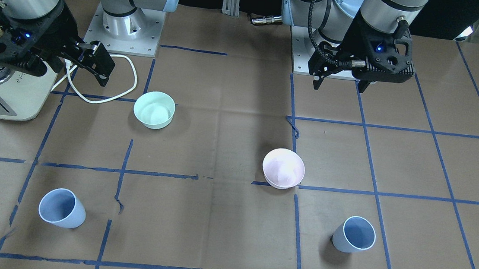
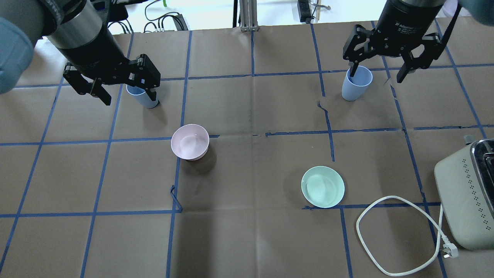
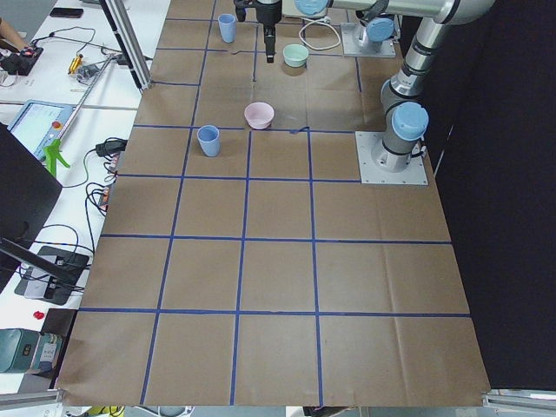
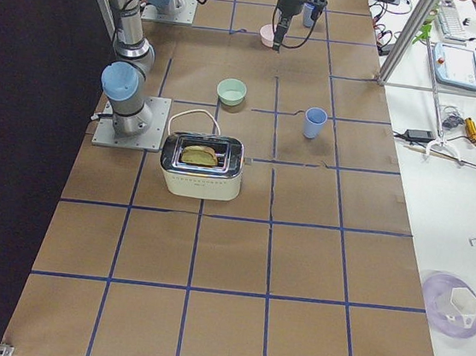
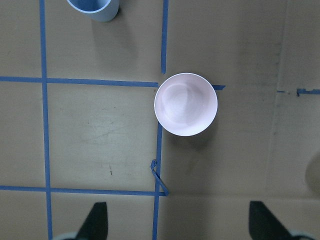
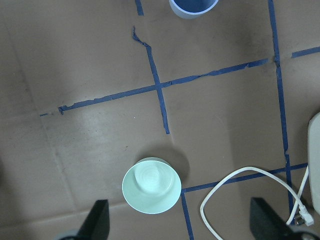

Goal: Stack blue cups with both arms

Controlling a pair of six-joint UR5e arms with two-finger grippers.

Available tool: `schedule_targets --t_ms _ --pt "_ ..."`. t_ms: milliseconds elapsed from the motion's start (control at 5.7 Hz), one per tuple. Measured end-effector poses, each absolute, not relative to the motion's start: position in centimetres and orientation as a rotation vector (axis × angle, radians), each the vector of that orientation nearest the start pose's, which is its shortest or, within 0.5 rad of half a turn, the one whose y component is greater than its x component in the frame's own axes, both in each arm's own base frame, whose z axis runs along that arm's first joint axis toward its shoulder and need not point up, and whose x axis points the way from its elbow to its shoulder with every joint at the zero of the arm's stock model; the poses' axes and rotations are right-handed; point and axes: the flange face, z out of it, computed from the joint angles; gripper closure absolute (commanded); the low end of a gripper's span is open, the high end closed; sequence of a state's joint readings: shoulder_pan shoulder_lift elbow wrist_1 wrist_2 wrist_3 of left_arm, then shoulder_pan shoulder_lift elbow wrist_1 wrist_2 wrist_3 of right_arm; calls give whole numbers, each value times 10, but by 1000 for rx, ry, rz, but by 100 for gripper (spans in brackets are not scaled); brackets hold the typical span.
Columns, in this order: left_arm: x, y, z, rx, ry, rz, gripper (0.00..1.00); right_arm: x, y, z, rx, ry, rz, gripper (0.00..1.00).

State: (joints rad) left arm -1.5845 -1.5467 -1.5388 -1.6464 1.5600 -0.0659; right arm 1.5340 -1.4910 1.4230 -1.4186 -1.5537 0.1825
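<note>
You have both cups upright, well apart on the table: left blue cup (image 2: 146, 99), right blue cup (image 2: 356, 83); left gripper (image 1: 341, 85) and right gripper (image 2: 377, 75) hang above, jaws spread wide, holding nothing.

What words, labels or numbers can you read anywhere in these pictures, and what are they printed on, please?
"2F Adaptive", roughly: white print on the black two-finger right claw, on its body; the second line is too blurred.
White print on the black two-finger left claw, on its body: too blurred to read.
Marks on the cream metal toaster: too small to read.
</note>
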Motion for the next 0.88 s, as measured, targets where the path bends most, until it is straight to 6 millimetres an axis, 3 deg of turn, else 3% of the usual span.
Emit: schedule_targets --t_ms 702,877 --pt "-139 -476 509 -85 3152 33 1 115 -521 504 343 3112 133 0" --pt "-138 -477 509 -85 3152 32 1 110 -532 503 315 3129 63 0"
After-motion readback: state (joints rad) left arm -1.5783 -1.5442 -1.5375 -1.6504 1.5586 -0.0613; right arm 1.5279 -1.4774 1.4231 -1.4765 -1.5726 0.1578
